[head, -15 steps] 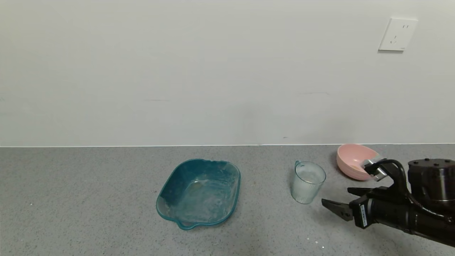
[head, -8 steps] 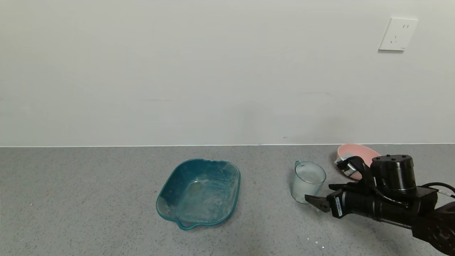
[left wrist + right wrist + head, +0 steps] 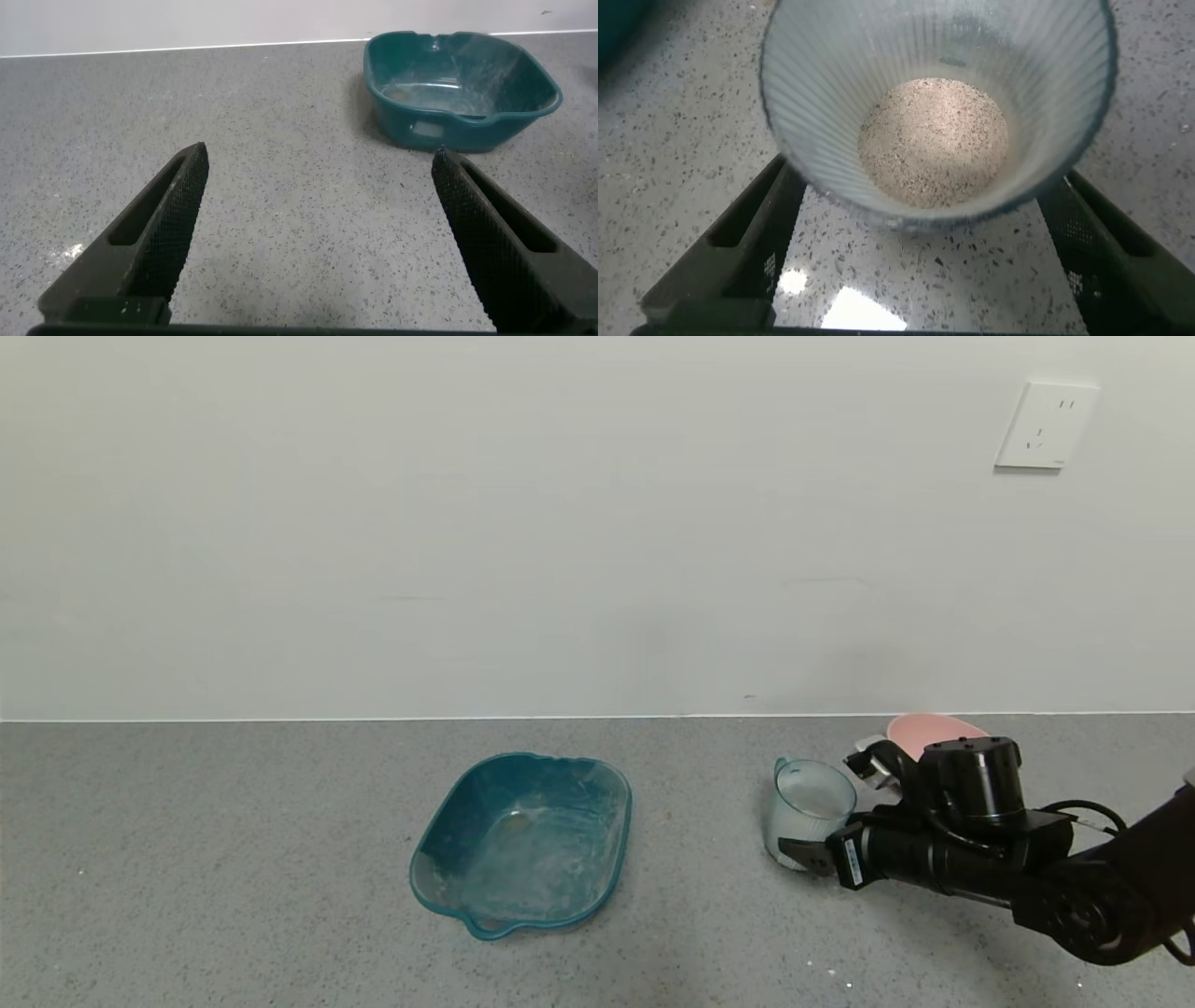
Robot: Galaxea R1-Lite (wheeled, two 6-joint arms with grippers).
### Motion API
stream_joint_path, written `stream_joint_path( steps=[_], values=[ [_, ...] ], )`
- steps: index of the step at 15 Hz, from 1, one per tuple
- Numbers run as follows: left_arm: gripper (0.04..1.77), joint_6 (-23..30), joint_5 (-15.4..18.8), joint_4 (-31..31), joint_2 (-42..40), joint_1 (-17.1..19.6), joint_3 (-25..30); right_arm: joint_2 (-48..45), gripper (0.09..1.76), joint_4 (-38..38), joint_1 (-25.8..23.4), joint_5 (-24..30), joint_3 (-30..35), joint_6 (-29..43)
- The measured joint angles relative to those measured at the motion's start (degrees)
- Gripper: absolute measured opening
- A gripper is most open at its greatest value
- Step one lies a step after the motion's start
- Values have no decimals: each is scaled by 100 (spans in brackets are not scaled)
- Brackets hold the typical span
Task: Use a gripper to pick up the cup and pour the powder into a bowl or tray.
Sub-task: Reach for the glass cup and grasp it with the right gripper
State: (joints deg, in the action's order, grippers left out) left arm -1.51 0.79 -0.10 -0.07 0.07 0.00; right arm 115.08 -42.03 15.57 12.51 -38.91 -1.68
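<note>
Moved: my right gripper (image 3: 810,845) advanced to the cup (image 3: 808,812).
Grip: fingers apart, straddling it, seemingly not touching.
Cup: upright, beside pink bowl (image 3: 924,728).
Powder (image 3: 932,140): unpoured.
Left gripper (image 3: 318,233): open, parked.

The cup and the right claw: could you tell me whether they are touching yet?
Apart. In the right wrist view the cup sits between the open fingers of the right claw, with speckled counter showing on both sides.
</note>
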Motion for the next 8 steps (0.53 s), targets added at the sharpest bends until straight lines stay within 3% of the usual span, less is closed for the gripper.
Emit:
stream_joint_path(
  steps=[8],
  values=[
    [172,2,-2,2,0,0,0,675,171,-7,0,13,-684,-22]
  ],
)
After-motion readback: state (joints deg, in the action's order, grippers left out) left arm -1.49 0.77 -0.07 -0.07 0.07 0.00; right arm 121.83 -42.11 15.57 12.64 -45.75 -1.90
